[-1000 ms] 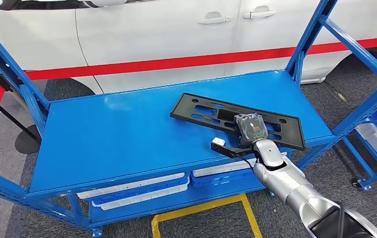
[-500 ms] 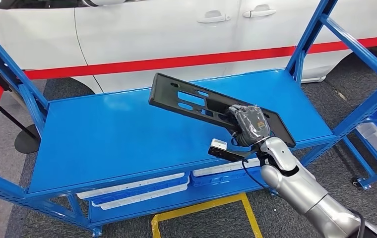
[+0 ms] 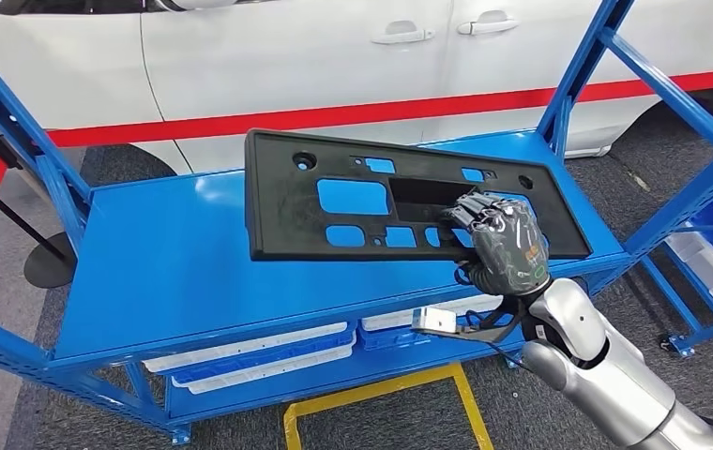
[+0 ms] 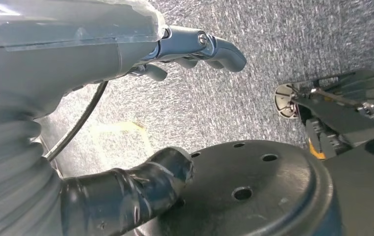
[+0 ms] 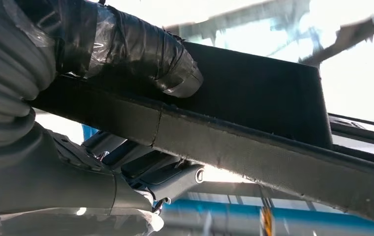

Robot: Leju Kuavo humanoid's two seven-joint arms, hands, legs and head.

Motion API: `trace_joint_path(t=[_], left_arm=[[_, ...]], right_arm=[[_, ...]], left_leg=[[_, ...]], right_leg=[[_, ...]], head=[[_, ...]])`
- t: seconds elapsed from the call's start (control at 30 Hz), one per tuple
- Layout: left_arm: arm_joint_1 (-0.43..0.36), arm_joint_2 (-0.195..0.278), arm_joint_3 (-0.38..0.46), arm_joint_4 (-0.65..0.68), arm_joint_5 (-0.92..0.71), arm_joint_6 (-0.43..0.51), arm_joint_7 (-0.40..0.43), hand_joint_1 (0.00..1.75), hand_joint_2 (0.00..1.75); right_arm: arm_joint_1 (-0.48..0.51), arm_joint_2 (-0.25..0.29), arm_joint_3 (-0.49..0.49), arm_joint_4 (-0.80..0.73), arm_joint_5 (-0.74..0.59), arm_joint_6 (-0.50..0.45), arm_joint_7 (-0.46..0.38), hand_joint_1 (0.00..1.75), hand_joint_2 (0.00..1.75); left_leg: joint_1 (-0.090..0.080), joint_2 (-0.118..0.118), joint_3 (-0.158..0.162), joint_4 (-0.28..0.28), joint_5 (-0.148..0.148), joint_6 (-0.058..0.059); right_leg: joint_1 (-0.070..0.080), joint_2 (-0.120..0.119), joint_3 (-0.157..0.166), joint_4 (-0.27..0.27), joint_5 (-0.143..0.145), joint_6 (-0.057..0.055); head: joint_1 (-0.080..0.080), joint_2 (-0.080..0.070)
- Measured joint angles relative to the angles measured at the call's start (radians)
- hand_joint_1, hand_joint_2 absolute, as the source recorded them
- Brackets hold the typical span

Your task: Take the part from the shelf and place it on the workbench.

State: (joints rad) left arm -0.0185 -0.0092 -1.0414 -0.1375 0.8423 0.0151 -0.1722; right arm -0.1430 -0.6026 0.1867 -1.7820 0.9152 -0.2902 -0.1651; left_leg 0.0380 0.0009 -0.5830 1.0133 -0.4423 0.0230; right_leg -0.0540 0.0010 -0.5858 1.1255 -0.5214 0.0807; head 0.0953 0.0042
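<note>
Now, from my head view, my right hand (image 3: 500, 242) grips the black plate (image 3: 371, 202) by its lower right edge, fingers laid over its front face, so the long flat part stands tilted up on its edge and faces me, clear of the blue shelf (image 3: 193, 272) instead of lying on it; I judge that grip near one end leaves most of the plate's length hanging out to the left, so it could twist in my hold. The plate hangs over the shelf's right half, toward the far edge. Beyond it stands a white car (image 3: 315, 56) behind a red barrier tape, and the blue uprights (image 3: 578, 80) of the frame rise at the far right corner, close enough to catch the plate's end if I swing it round to the workbench, which I cannot see. White trays (image 3: 259, 356) lie on the lower level under the near edge. From my left wrist view, my left hand (image 4: 190, 54) hangs over grey carpet, fingers loosely curled and apart, holding nothing. From my right wrist view, my taped thumb (image 5: 145, 54) presses on the plate's back and the darker fingers (image 5: 170, 179) close beneath its edge.
</note>
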Motion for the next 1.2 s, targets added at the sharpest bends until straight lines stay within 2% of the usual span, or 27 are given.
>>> trace_joint_path(t=[0.03,0.07,0.17,0.2,0.23,0.33,0.37,0.4,0.43,0.47,0.53,0.57,0.63,0.7,0.73,0.77,0.83,0.87,0.9,0.93,0.97,1.0,1.03,1.07,1.1,1.13,1.2], left_arm=[[0.0,0.001,-0.001,0.0,-0.002,0.0,0.001,0.0,1.75],[-0.001,0.002,-0.003,0.001,-0.004,0.001,0.001,0.0,1.75],[0.0,0.003,-0.011,0.001,-0.005,0.002,0.002,0.0,1.75],[0.001,0.003,-0.013,0.001,-0.005,0.002,0.002,0.0,1.75],[0.001,0.003,-0.016,0.001,-0.005,0.002,0.002,0.0,1.75],[-0.001,0.004,-0.02,0.001,-0.006,0.002,0.002,0.0,1.75],[-0.002,0.004,-0.021,0.001,-0.006,0.002,0.002,0.0,1.75],[-0.003,0.004,-0.022,0.001,-0.006,0.002,0.002,0.0,1.75],[-0.004,0.004,-0.022,0.001,-0.007,0.002,0.002,0.0,1.75],[-0.004,0.004,-0.023,0.001,-0.007,0.002,0.002,0.0,1.75],[-0.005,0.008,-0.023,0.002,-0.007,0.002,0.003,0.0,1.75],[-0.005,0.009,-0.023,0.002,-0.007,0.002,0.003,0.0,1.75],[-0.006,0.011,-0.024,0.002,-0.007,0.002,0.003,0.0,1.75],[-0.006,0.009,-0.024,0.002,-0.008,0.002,0.003,0.0,1.75],[-0.007,0.008,-0.024,0.002,-0.008,0.002,0.004,0.0,1.75],[-0.006,0.007,-0.024,0.002,-0.008,0.002,0.004,0.0,1.75],[-0.006,0.006,-0.025,0.002,-0.01,0.003,0.006,0.0,1.75],[-0.005,0.006,-0.025,0.002,-0.01,0.002,0.006,0.0,1.75],[-0.005,0.005,-0.025,0.002,-0.011,0.002,0.006,0.0,1.75],[-0.005,0.004,-0.025,0.002,-0.011,0.001,0.006,0.0,1.75],[-0.005,0.003,-0.026,0.002,-0.011,0.0,0.006,0.0,1.75],[-0.006,0.003,-0.026,0.002,-0.011,-0.001,0.007,0.0,1.75],[-0.006,0.002,-0.026,0.002,-0.011,-0.001,0.007,0.0,1.75],[-0.006,0.002,-0.027,0.002,-0.011,-0.001,0.008,0.0,1.75],[-0.007,0.002,-0.027,0.002,-0.011,0.0,0.009,0.0,1.75],[-0.007,0.001,-0.027,0.002,-0.01,0.001,0.009,0.0,1.75],[-0.006,-0.001,-0.027,0.001,-0.008,0.006,0.011,0.0,1.75]], right_arm=[[0.008,-0.006,-0.005,-0.013,0.012,-0.013,-0.001,1.75,1.75],[0.017,-0.011,-0.009,-0.025,0.022,-0.023,-0.002,1.75,1.75],[0.04,-0.026,-0.02,-0.056,0.038,-0.04,-0.002,1.75,1.75],[0.045,-0.03,-0.022,-0.066,0.039,-0.043,-0.002,1.75,1.75],[0.05,-0.034,-0.024,-0.075,0.039,-0.045,-0.002,1.75,1.75],[0.062,-0.041,-0.029,-0.093,0.039,-0.052,-0.002,1.75,1.75],[0.065,-0.042,-0.029,-0.095,0.039,-0.053,-0.002,1.75,1.75],[0.068,-0.042,-0.029,-0.097,0.039,-0.053,-0.002,1.75,1.75],[0.071,-0.043,-0.03,-0.098,0.039,-0.053,-0.002,1.75,1.75],[0.073,-0.043,-0.031,-0.099,0.039,-0.053,-0.002,1.75,1.75],[0.074,-0.045,-0.032,-0.102,0.039,-0.053,-0.002,1.75,1.75],[0.075,-0.045,-0.033,-0.104,0.039,-0.053,-0.002,1.75,1.75],[0.076,-0.047,-0.035,-0.106,0.039,-0.053,-0.003,1.75,1.75],[0.079,-0.05,-0.038,-0.108,0.039,-0.054,-0.002,1.75,1.75],[0.081,-0.053,-0.04,-0.109,0.037,-0.054,-0.002,1.75,1.75],[0.083,-0.056,-0.041,-0.11,0.036,-0.054,-0.001,1.75,1.75],[0.089,-0.061,-0.044,-0.112,0.033,-0.054,0.0,1.75,1.75],[0.094,-0.061,-0.045,-0.112,0.032,-0.054,0.002,1.75,1.75],[0.099,-0.062,-0.047,-0.112,0.031,-0.054,0.003,1.75,1.75],[0.104,-0.063,-0.049,-0.112,0.031,-0.054,0.006,1.75,1.75],[0.107,-0.064,-0.052,-0.113,0.03,-0.054,0.008,1.75,1.75],[0.108,-0.066,-0.055,-0.113,0.028,-0.054,0.009,1.75,1.75],[0.109,-0.068,-0.058,-0.114,0.026,-0.053,0.011,1.75,1.75],[0.112,-0.07,-0.062,-0.115,0.024,-0.053,0.013,1.75,1.75],[0.115,-0.072,-0.067,-0.116,0.022,-0.052,0.014,1.75,1.75],[0.118,-0.074,-0.071,-0.117,0.02,-0.052,0.016,1.75,1.75],[0.125,-0.078,-0.078,-0.12,0.018,-0.052,0.017,1.75,1.75]], left_leg=[[0.002,-0.002,-0.005,0.008,-0.001,-0.009],[0.001,-0.004,-0.009,0.014,-0.001,-0.019],[-0.002,-0.009,-0.021,0.018,0.007,-0.043],[0.001,-0.008,-0.028,0.026,-0.002,-0.046],[0.002,-0.007,-0.04,0.05,-0.028,-0.047],[-0.004,-0.004,-0.095,0.222,-0.165,-0.037],[-0.01,-0.004,-0.105,0.275,-0.192,-0.031],[-0.016,-0.004,-0.099,0.302,-0.197,-0.024],[-0.023,-0.004,-0.076,0.292,-0.183,-0.015],[-0.032,-0.004,-0.035,0.248,-0.156,-0.002],[-0.05,-0.004,0.068,0.107,-0.12,0.029],[-0.057,-0.005,0.103,0.05,-0.117,0.039],[-0.065,-0.005,0.126,-0.003,-0.116,0.046],[-0.062,-0.004,0.116,-0.019,-0.093,0.047],[-0.059,-0.001,0.11,-0.026,-0.078,0.049],[-0.056,0.003,0.101,-0.033,-0.064,0.052],[-0.054,0.009,0.077,-0.033,-0.041,0.056],[-0.054,0.011,0.062,-0.03,-0.031,0.055],[-0.053,0.012,0.045,-0.025,-0.021,0.052],[-0.052,0.012,0.027,-0.019,-0.013,0.049],[-0.049,0.012,0.009,-0.01,-0.006,0.044],[-0.047,0.012,-0.006,-0.001,-0.001,0.039],[-0.046,0.012,-0.019,0.01,0.003,0.034],[-0.045,0.011,-0.028,0.017,0.008,0.027],[-0.046,0.01,-0.033,0.023,0.013,0.021],[-0.045,0.01,-0.036,0.025,0.019,0.014],[-0.044,0.007,-0.042,0.024,0.031,0.001]], right_leg=[[-0.001,0.004,0.026,-0.047,0.018,0.002],[0.0,0.007,0.042,-0.078,0.023,-0.002],[0.005,0.012,0.026,-0.078,0.028,-0.039],[0.007,0.01,0.018,-0.076,0.034,-0.05],[0.008,0.008,0.009,-0.077,0.041,-0.062],[0.024,0.004,-0.023,-0.078,0.065,-0.09],[0.031,0.003,-0.034,-0.077,0.073,-0.095],[0.038,0.002,-0.045,-0.076,0.081,-0.098],[0.045,0.002,-0.055,-0.074,0.088,-0.101],[0.051,0.002,-0.064,-0.073,0.096,-0.103],[0.059,0.002,-0.075,-0.071,0.11,-0.103],[0.06,0.001,-0.079,-0.071,0.117,-0.101],[0.057,-0.001,-0.081,-0.076,0.134,-0.09],[0.054,-0.001,-0.085,-0.08,0.142,-0.078],[0.054,0.0,-0.091,-0.069,0.123,-0.073],[0.053,0.001,-0.1,-0.041,0.085,-0.068],[0.043,0.001,-0.124,0.063,-0.016,-0.057],[0.038,0.001,-0.131,0.12,-0.047,-0.05],[0.032,0.0,-0.13,0.16,-0.053,-0.044],[0.027,0.0,-0.114,0.173,-0.039,-0.038],[0.022,0.0,-0.083,0.151,-0.012,-0.032],[0.018,-0.001,-0.038,0.102,0.01,-0.028],[0.017,0.0,0.014,0.034,0.012,-0.026],[0.018,0.001,0.055,-0.024,0.006,-0.029],[0.02,0.002,0.081,-0.067,-0.006,-0.034],[0.025,0.003,0.092,-0.09,-0.016,-0.041],[0.027,0.001,0.079,-0.095,-0.004,-0.061]], head=[[0.0,0.0],[0.0,0.0],[-0.001,0.0],[-0.001,0.0],[-0.001,0.0],[-0.002,0.0],[-0.002,0.0],[-0.002,0.0],[-0.002,0.0],[-0.002,0.0],[-0.001,0.0],[-0.001,0.0],[-0.001,0.0],[-0.001,0.0],[-0.001,0.0],[-0.001,0.0],[-0.001,0.0],[-0.001,0.0],[-0.001,0.0],[-0.001,0.0],[-0.001,0.0],[-0.001,0.0],[-0.001,0.0],[-0.001,0.0],[-0.001,0.0],[-0.001,0.0],[-0.001,0.0]])
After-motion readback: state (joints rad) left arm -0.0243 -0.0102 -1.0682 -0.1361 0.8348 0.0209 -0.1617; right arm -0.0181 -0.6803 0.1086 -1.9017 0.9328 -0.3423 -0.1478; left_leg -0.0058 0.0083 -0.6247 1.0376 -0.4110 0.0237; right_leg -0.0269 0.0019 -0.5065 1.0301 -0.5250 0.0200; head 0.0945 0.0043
